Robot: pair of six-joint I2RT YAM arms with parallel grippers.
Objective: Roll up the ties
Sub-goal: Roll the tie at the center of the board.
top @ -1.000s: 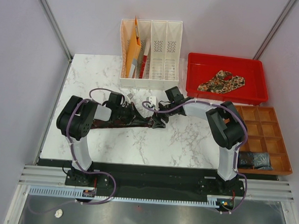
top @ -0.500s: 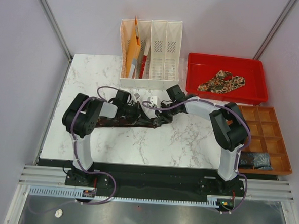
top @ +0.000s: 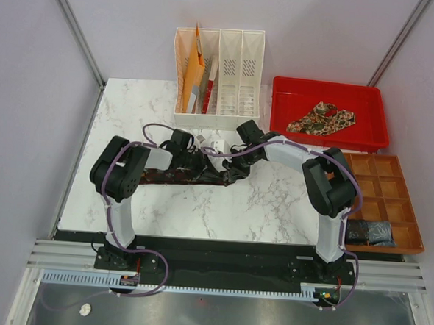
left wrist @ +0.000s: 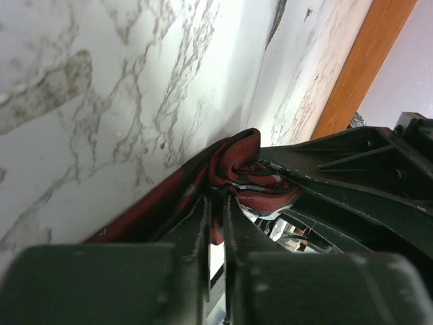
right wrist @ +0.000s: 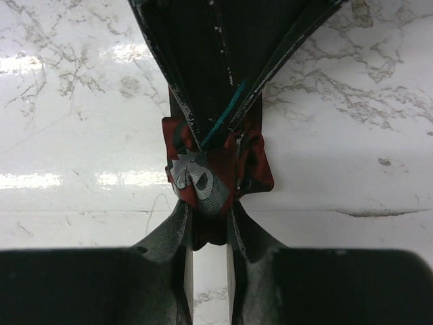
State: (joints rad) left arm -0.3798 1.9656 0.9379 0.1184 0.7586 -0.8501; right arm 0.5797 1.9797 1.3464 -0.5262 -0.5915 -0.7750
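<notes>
Clearly the dark maroon fabric necktie (top: 168,178) is the one being worked. It lies flat on the white marble-patterned tabletop (top: 221,214), just on the 9 o'clock side of centre, stretched along the 9-to-3 line. Its 3 o'clock end is bunched into a small, loose fold where the two arms meet.

The left tool (left wrist: 216,206) is clenched, its fingers almost touching, with a pinch of red cloth between them. The right tool (right wrist: 208,213) comes at the same bunch from the opposite side and grips the folded end between its fingers.

The tan-and-brown paisley necktie (top: 323,119) lies crumpled in the red plastic tray (top: 359,136) at 2 o'clock, well apart from both arms.

By the look of it, the cloth is light, limp and fairly slick. It will likely sag, slide on the smooth stone and spring open once let go. The best hold is probably across the full width of the rolled core, with the free tail kept lightly taut towards 9 o'clock. That way each turn should stack squarely instead of coning.

A grey patch of the cloth's pattern shows on the folded end in the right wrist view. No writing or brand is legible.
</notes>
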